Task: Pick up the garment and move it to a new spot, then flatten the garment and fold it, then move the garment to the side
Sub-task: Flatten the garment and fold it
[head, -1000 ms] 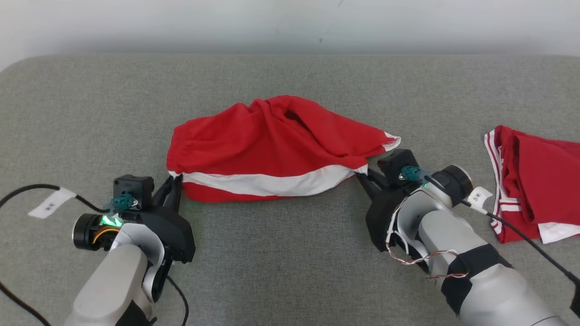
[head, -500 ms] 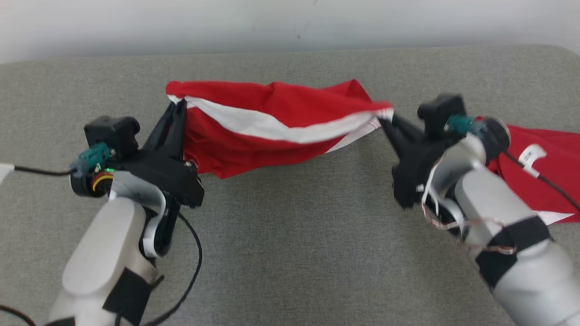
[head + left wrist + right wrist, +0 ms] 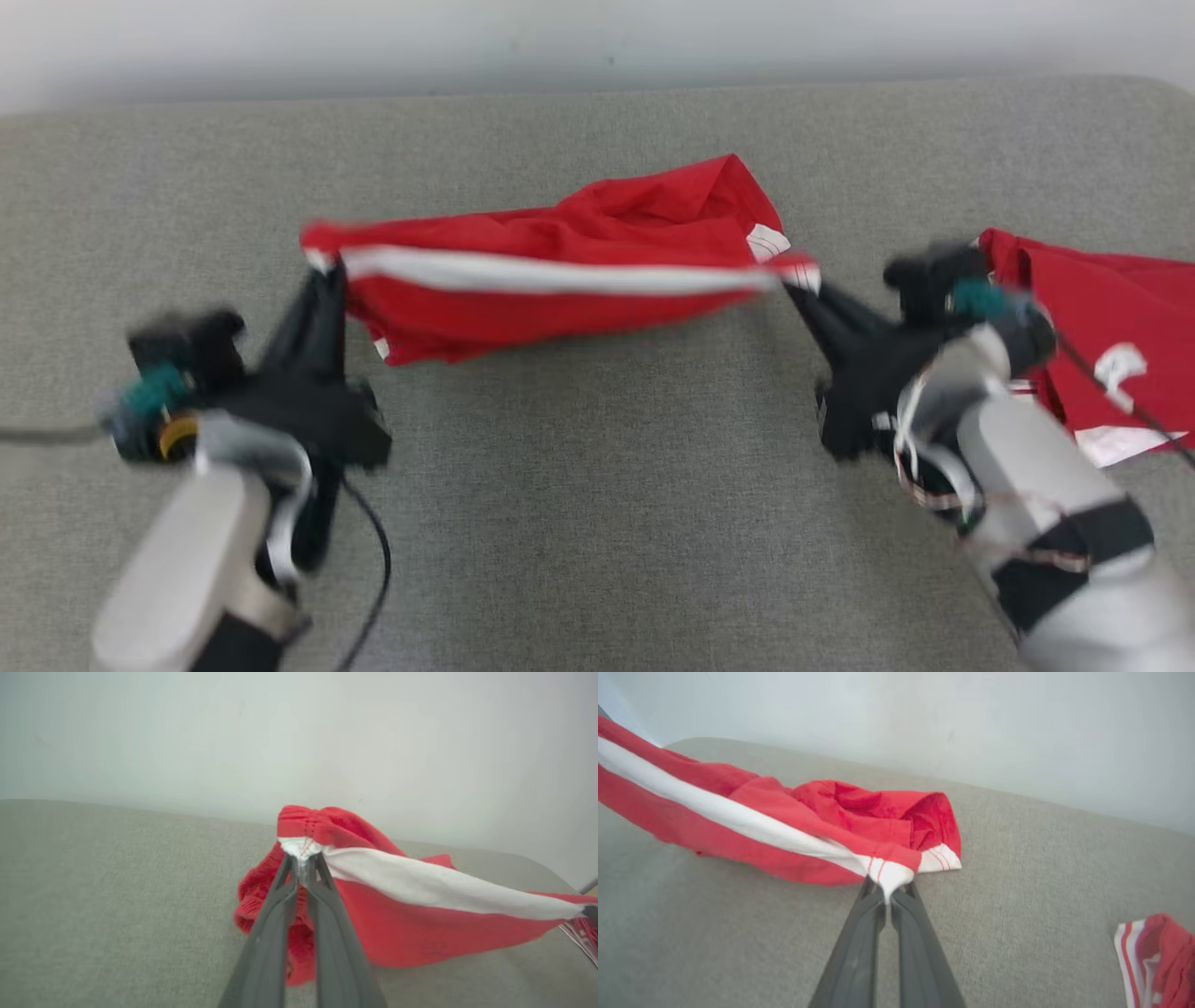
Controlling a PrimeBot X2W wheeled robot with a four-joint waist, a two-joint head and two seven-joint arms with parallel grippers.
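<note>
2 thin pinches are carrying the red garment (image 3: 560, 313) by its white stripe, so a corner could be slipping free if the pull is widening, or sagging cloth could be dragging and bunching on the grey surface (image 3: 597, 485). At middle left of the head view the left gripper (image 3: 324, 280), and at middle right the right gripper (image 3: 794, 287), are each clenching a stripe end, fingers leaning inward, garment stretching across the centre.

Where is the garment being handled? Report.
Head view, centre: the garment is stretched between the left gripper and the right gripper, each shut on one end, with a second garment lying at far right.
</note>
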